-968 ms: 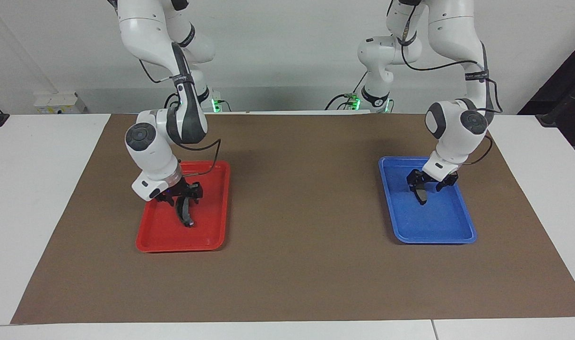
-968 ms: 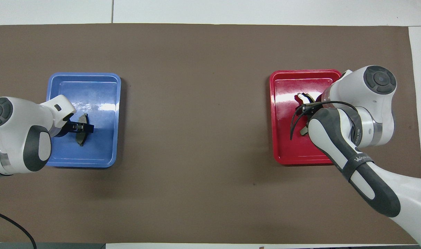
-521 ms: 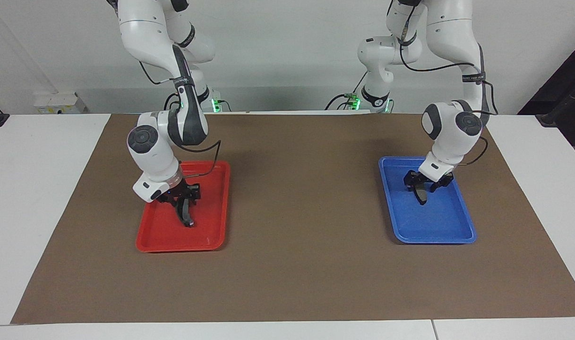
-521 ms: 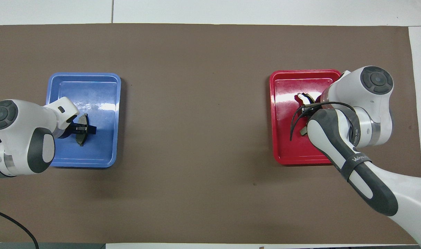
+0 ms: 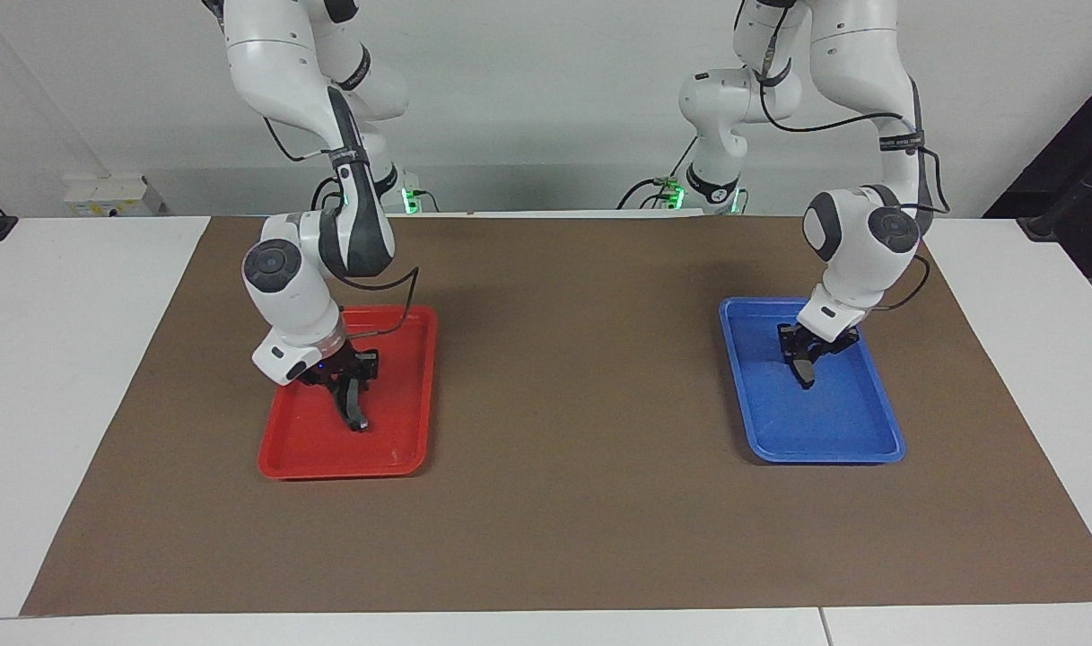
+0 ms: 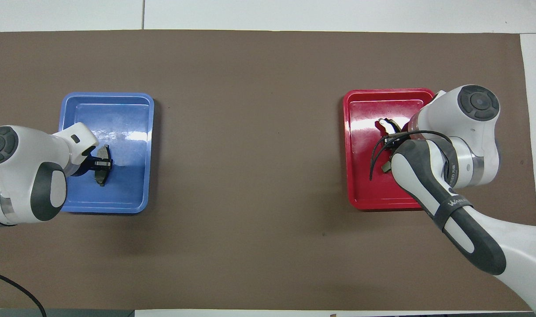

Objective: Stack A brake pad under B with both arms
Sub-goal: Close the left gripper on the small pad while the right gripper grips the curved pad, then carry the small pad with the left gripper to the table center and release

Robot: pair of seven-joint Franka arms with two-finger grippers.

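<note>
Counting the task's things gives two brake pads, one in each of two plastic trays on the brown table mat (image 5: pixel 563 502). One short, dark grey, lens-shaped flat pad, the A brake pad (image 6: pixel 102 164) (image 5: pixel 805 369), sits in the blue rectangular tray (image 6: pixel 118 193) (image 5: pixel 833 431) toward the left arm's end of the table. The left gripper (image 5: pixel 815 350) (image 6: pixel 101 164) is down in that tray with its fingers narrowed onto the pad's middle, so the pad lies between them, its two ends sticking out either side.

One longer, narrow, black crescent-curved pad, B (image 5: pixel 354 405) (image 6: pixel 387 125), is in the red rectangular tray (image 5: pixel 303 449) (image 6: pixel 360 185) toward the right arm's end. The right gripper (image 5: pixel 348 381) is down in that tray, its fingers drawn in around B's upper part. From overhead the right arm covers most of B, leaving only its two ends showing.
</note>
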